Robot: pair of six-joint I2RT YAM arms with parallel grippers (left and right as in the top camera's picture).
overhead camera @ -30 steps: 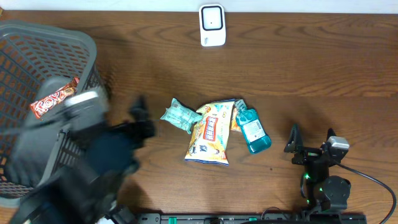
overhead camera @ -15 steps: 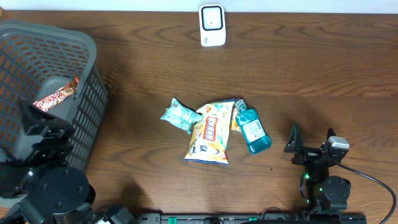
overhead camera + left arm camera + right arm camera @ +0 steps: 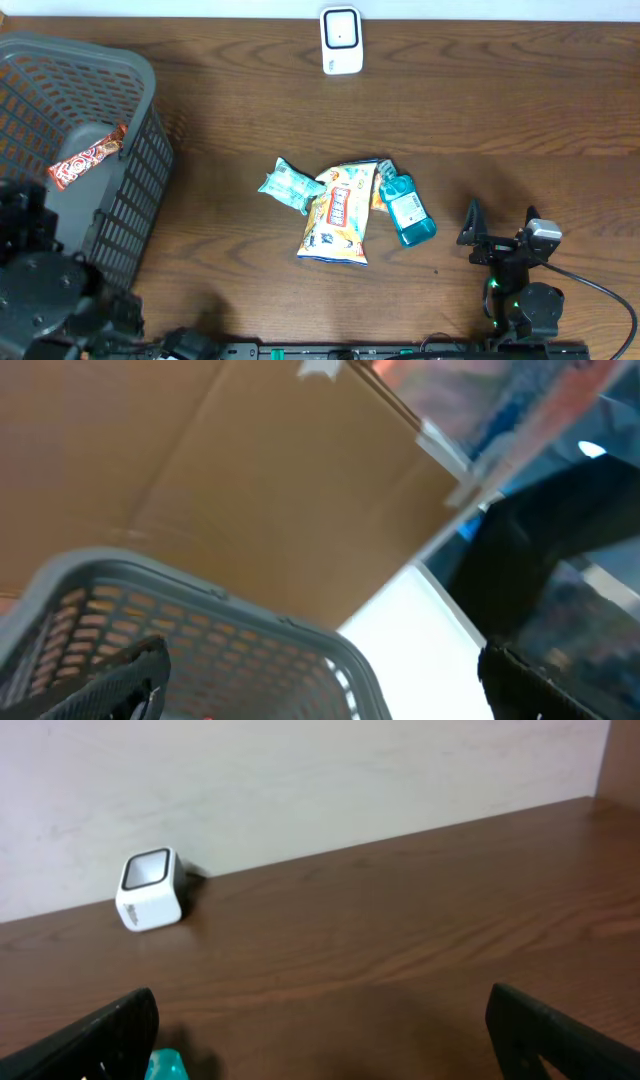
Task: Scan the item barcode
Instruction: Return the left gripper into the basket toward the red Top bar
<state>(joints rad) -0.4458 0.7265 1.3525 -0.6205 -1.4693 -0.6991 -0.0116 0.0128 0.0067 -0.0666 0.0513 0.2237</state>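
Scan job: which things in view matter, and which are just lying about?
Job:
white box-shaped scanner
teal plastic bottle
yellow foil snack bag
small teal wrapped packet

Also for the job, likely:
grey plastic mesh basket
red wrapped bar inside it

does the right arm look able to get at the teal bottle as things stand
Probably yes. The right gripper is open, the teal bottle lies nearest it, and only bare table lies between. The snack bag crowds the bottle's far side.
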